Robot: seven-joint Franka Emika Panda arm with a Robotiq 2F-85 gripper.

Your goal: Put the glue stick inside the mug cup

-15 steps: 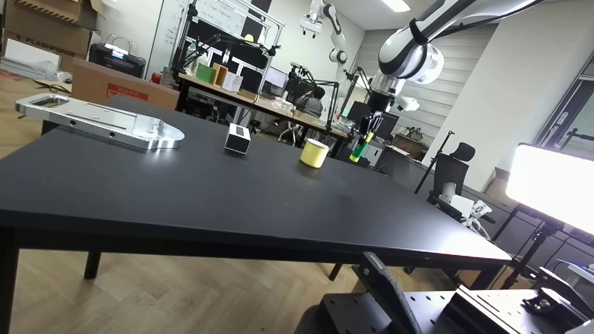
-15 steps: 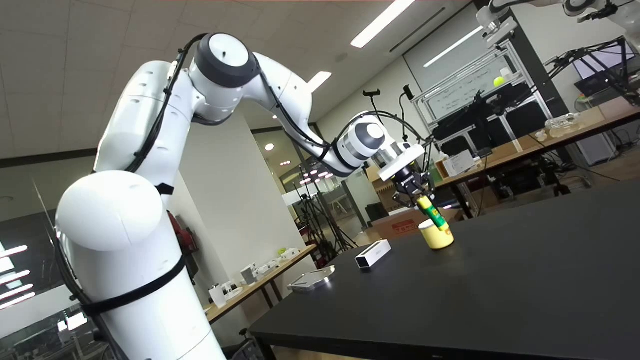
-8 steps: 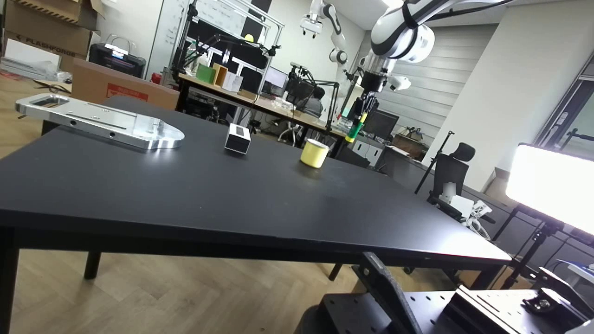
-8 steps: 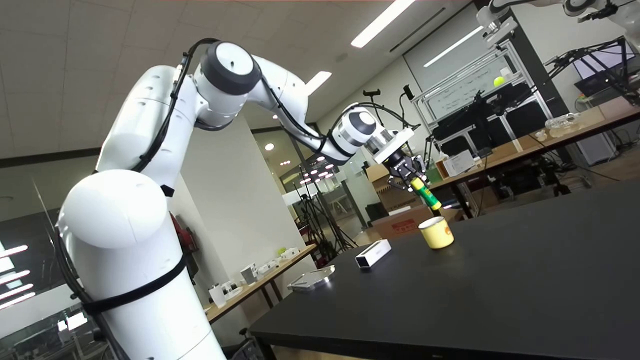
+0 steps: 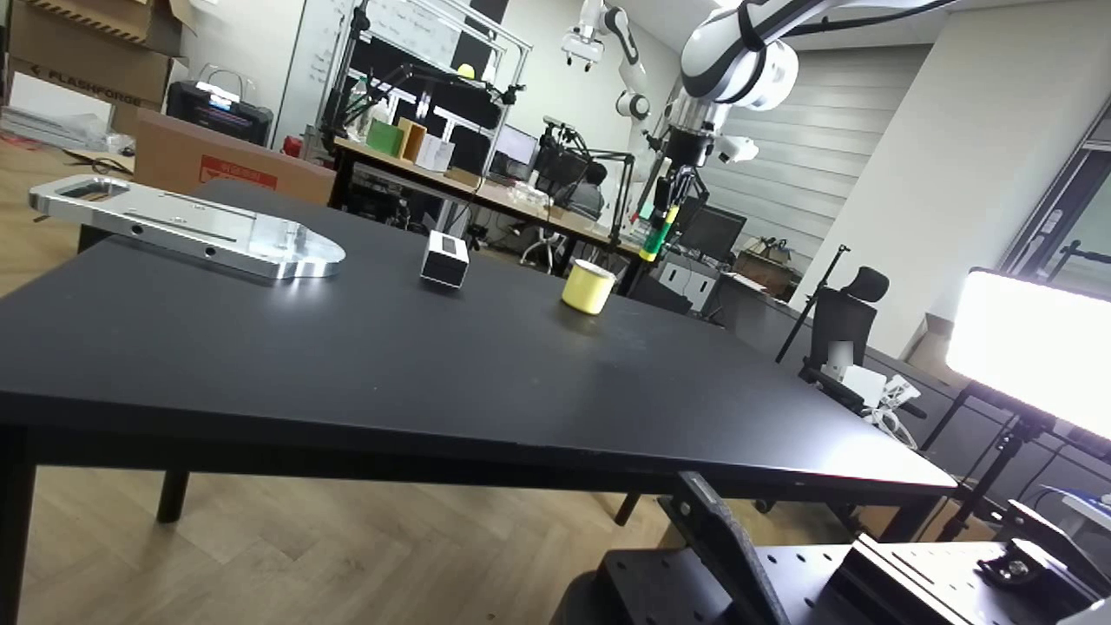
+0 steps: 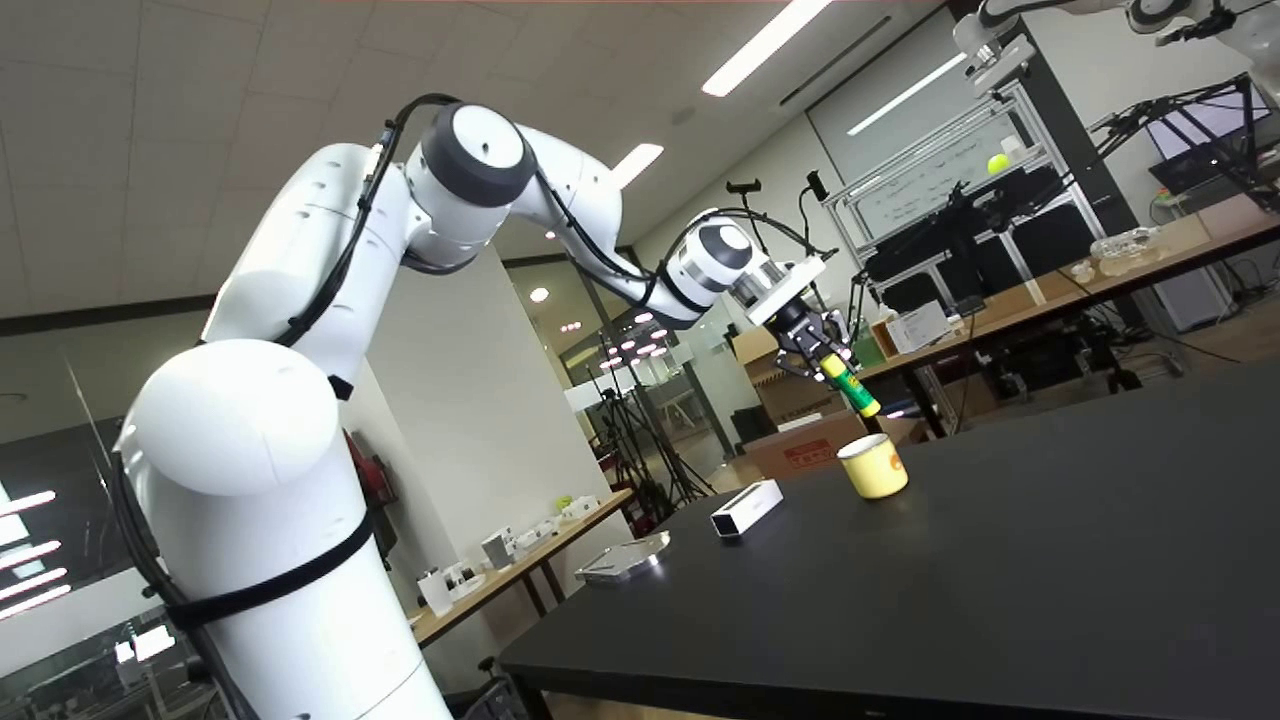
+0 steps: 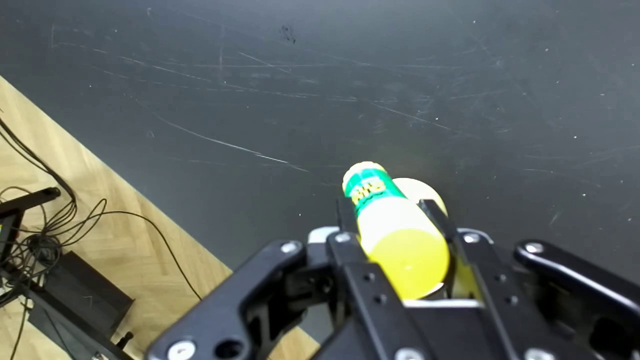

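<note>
Glue stick [image 6: 851, 386]: in gripper [image 7: 392, 212], tilted, off table [image 6: 950, 590], outside mug [image 6: 873, 468]. Gripper: clamped on glue stick's yellow end, green section projecting beyond. Mug: upright on table, near glue stick's lower end but apart from it in both exterior views; partly hidden behind glue stick in wrist view. Black-and-white box [image 6: 750, 504]: on table, between mug and metal plate [image 5: 187, 221]. Metal plate: at table edge.

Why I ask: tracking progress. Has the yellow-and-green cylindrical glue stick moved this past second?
Yes: in an exterior view, the glue stick moved up and left, from overlapping the squat yellow mug cup to above it.
</note>
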